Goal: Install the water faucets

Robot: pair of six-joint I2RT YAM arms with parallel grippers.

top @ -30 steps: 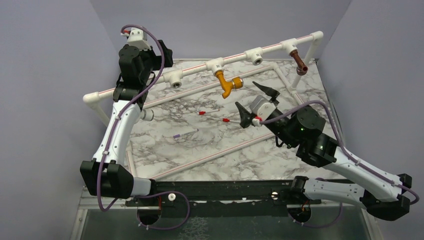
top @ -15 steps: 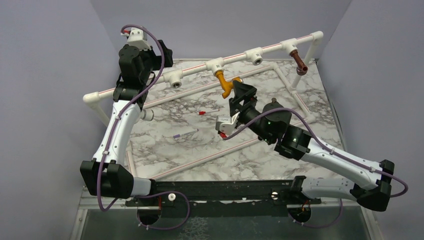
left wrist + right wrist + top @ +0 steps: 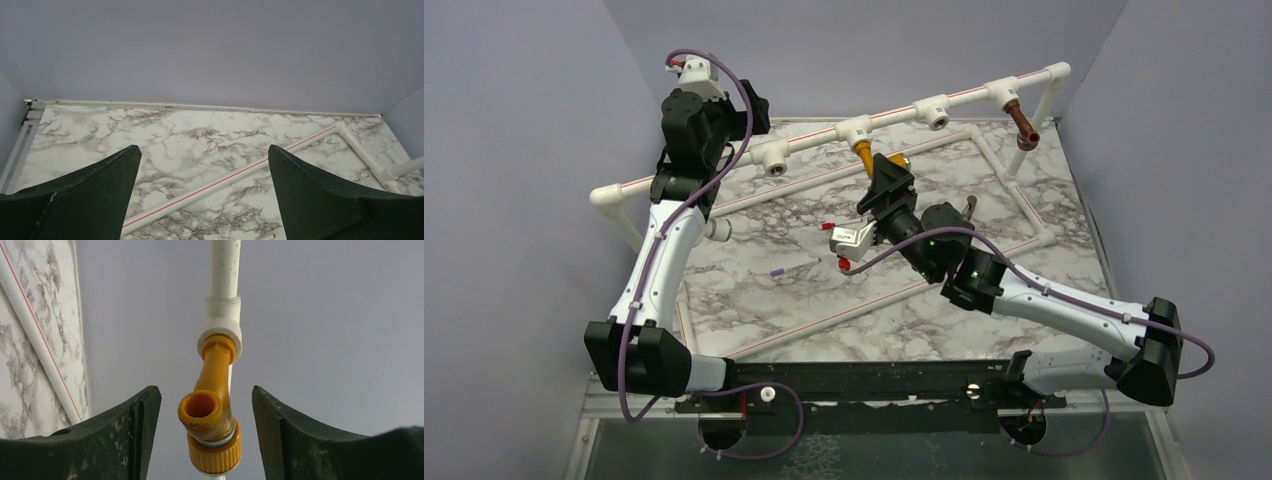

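Note:
The orange-yellow faucet [image 3: 865, 155] hangs from a white tee fitting [image 3: 854, 129] on the raised pipe. In the right wrist view the faucet [image 3: 212, 405] sits between my open right fingers, touching neither; its spout opening and ribbed knob face the camera. My right gripper [image 3: 886, 178] is just below and in front of it, partly hiding it from above. The dark brown faucet [image 3: 1024, 125] hangs from the tee at the far right. My left gripper [image 3: 746, 112] is open and empty at the back left, above the marble floor [image 3: 200, 145].
A white pipe frame [image 3: 964, 95] crosses the back with several tees; two [image 3: 774, 158] [image 3: 936, 112] hold no faucet. Thin red-striped pipes [image 3: 235, 175] lie on the marble. Small red-tipped bits [image 3: 827, 227] lie mid-table. Grey walls close three sides.
My right arm has swung left and forward, rolling its wrist, and brought its open gripper down around the orange-yellow faucet. The left arm has not moved.

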